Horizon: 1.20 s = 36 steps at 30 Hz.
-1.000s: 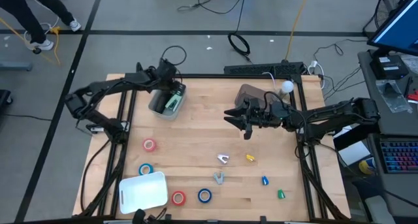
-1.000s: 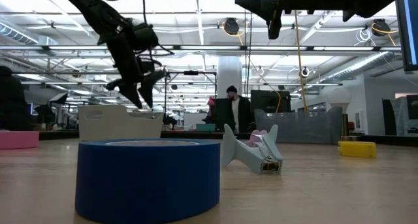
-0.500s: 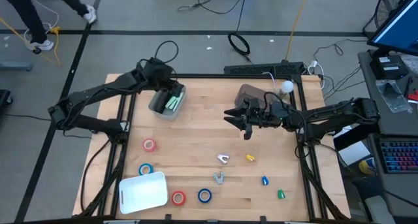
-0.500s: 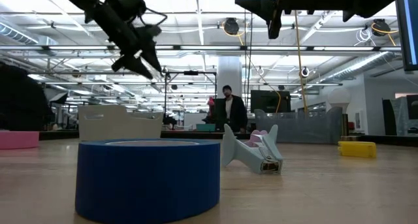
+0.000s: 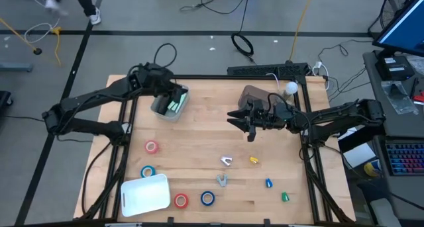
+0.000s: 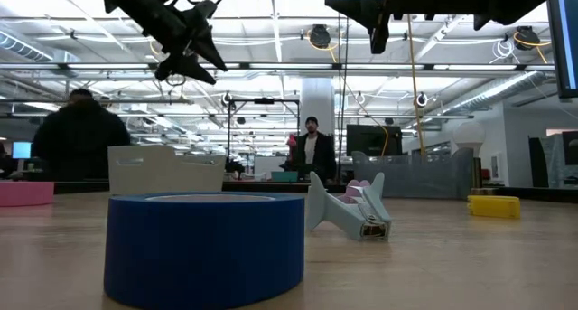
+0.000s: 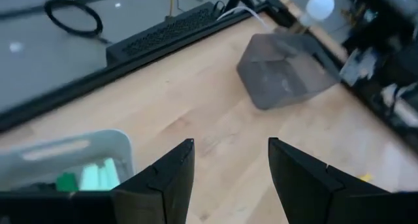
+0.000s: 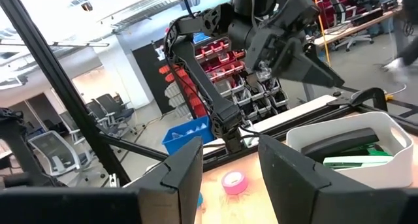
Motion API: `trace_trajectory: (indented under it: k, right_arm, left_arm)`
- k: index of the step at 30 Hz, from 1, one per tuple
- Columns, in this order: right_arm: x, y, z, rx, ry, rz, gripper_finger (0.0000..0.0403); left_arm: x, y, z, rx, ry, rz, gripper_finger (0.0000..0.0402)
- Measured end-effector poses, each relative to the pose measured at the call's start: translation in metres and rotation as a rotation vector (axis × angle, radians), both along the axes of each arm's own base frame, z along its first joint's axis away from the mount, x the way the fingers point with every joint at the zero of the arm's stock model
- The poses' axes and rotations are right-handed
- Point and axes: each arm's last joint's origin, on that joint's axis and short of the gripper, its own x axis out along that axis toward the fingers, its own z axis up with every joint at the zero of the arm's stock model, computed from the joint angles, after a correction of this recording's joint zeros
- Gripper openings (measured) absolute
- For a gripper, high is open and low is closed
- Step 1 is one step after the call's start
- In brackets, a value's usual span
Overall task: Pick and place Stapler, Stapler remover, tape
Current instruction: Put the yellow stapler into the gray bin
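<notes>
My left gripper (image 5: 169,89) hangs open and empty above the pale bin (image 5: 161,108) at the table's far left; its fingers (image 7: 160,178) have nothing between them. Green staplers (image 5: 175,104) lie inside that bin. My right gripper (image 5: 240,119) waits open and empty above the table's middle, in front of the grey bin (image 5: 254,95). Tape rolls lie flat on the near left: pink (image 5: 152,146), blue (image 5: 147,171), red (image 5: 180,200), blue (image 5: 207,198). Staple removers (image 5: 226,161) lie scattered at the near middle and right.
A white lid (image 5: 144,192) lies at the near left corner. A blue tape roll (image 6: 206,247) and a grey staple remover (image 6: 348,211) stand close to the low camera. People move in the room beyond the table. Bare wood lies between the two bins.
My left gripper has risen from just over the pale bin, tipping from steeply down toward level. It has stayed open with nothing in it.
</notes>
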Motion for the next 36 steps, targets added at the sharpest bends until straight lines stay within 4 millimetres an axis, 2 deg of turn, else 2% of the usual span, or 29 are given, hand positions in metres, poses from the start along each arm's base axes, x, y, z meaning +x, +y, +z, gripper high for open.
trace_trajectory:
  k: [2, 5, 11, 17, 24, 27, 31, 36]
  right_arm:
    - [0.000, 0.000, 0.000, 0.017, -0.001, 0.004, 0.0141]
    - [0.000, 0.000, 0.000, 0.027, -0.002, 0.004, 0.0141]
    - [0.000, 0.000, 0.000, 0.027, -0.002, 0.004, 0.0141]
    - [-0.001, 0.001, 0.001, 0.096, -0.014, 0.031, 0.0141]
    - [-0.010, 0.012, 0.012, 0.042, -0.044, 0.296, 0.0141]
    - [-0.015, 0.021, 0.016, 0.024, -0.050, 0.344, 0.0141]
    - [-0.023, 0.033, 0.018, 0.003, -0.015, 0.394, 0.0141]
    - [-0.033, 0.046, 0.016, 0.027, 0.063, 0.406, 0.0141]
  left_arm:
    - [0.000, -0.002, 0.001, -0.055, -0.029, 0.040, 0.0198]
    - [0.003, -0.005, 0.003, -0.044, -0.050, 0.025, 0.0198]
    - [0.015, -0.023, 0.009, -0.007, -0.111, -0.197, 0.0198]
    - [0.031, -0.059, 0.019, 0.051, -0.216, -0.460, 0.0198]
    - [0.042, -0.105, 0.028, 0.122, -0.315, -0.642, 0.0198]
    - [0.042, -0.120, 0.033, 0.167, -0.353, -0.702, 0.0198]
    - [0.037, -0.129, 0.035, 0.218, -0.354, -0.717, 0.0198]
    - [0.025, -0.130, 0.019, 0.232, -0.384, -0.709, 0.0198]
